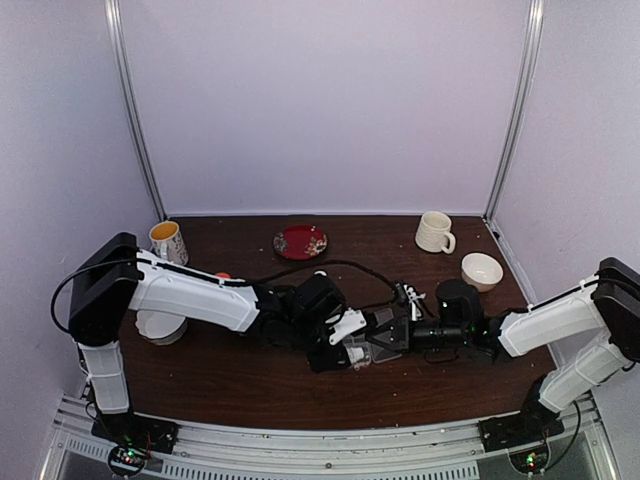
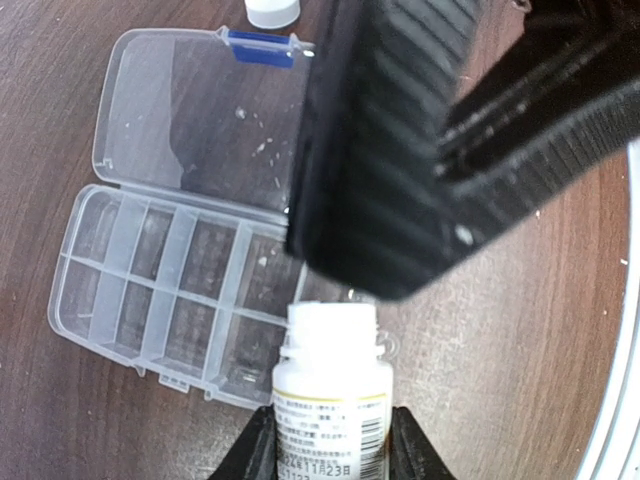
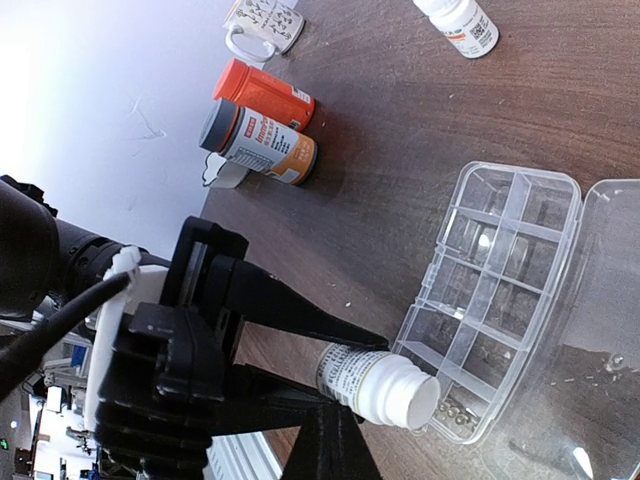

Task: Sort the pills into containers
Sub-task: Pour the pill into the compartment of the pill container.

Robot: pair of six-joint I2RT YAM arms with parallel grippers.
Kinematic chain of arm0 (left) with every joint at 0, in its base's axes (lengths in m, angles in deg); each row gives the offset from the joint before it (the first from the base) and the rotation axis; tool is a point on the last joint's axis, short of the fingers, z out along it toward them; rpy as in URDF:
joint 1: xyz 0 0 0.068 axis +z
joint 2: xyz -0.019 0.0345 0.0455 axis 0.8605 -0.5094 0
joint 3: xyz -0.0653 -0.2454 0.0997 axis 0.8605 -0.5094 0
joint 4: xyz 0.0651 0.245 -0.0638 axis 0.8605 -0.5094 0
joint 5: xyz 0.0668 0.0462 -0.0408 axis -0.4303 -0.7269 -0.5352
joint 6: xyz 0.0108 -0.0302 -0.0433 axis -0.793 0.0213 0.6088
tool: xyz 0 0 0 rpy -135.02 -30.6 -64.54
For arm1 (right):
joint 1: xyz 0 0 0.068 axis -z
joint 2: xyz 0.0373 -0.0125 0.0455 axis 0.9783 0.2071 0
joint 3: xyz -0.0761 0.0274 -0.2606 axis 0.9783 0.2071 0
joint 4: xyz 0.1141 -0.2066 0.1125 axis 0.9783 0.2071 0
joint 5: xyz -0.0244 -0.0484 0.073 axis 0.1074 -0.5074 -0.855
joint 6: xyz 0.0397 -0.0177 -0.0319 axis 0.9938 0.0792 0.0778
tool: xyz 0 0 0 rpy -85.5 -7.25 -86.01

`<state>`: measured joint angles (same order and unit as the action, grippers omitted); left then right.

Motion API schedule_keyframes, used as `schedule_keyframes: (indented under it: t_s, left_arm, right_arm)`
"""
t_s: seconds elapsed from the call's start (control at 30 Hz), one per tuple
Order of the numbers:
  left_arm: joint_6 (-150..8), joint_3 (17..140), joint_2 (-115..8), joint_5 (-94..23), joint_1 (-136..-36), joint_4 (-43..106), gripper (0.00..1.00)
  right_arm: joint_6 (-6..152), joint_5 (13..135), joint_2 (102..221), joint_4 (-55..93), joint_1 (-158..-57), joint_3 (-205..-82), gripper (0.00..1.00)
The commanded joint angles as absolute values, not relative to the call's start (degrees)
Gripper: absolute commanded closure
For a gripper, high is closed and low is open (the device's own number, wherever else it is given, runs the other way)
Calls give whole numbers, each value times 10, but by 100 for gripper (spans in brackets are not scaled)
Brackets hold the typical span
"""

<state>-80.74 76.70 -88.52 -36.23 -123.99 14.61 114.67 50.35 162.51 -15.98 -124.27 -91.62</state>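
Tiny whitish pills [image 3: 455,414]: a few seem to lie in corner cell of flat clear plastic organizer box [image 3: 515,205], lower right of right wrist frame. Rest presumably inside small white labelled bottle [image 3: 375,385], uncapped, tilted mouth-first over that cell. Pills light, hard, likely to roll and bounce: pour, don't pinch. Left claw [image 2: 332,445] clamped on bottle body; smooth and light, grip mid-label. Right claw [image 2: 430,255] closed, empty, above box on dark wooden counter [image 3: 400,120].
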Motion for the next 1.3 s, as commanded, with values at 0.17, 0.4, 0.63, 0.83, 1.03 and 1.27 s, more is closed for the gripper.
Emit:
schedule_keyframes:
  t_s: [0.17,0.4,0.63,0.83,1.03,1.27]
  left_arm:
    - [-795,727,-839,-375,-1244,173,100]
    - [-794,715,-835,-376,-1244,175,100]
    - [-793,704,-830,-382,-1241,172,100]
    - [-794,702,-832,-382,-1241,168,100]
    - [-791,704,-833,-385,-1239,168,100]
    - [-791,708,-831,-386,-1238,169,100]
  right_arm:
    - [1144,489,1649,-180,-1241,-932,100]
    - [1143,481,1666,-177,-1249,-946,100]
    - [1145,478,1687,-176,-1270,-970,100]
    - [1147,477,1709,-174,-1289,-991,100]
    - [1138,490,1750,-115,-1303,-1020,100]
    - [1132,503,1720,-114,-1302,-1010,100]
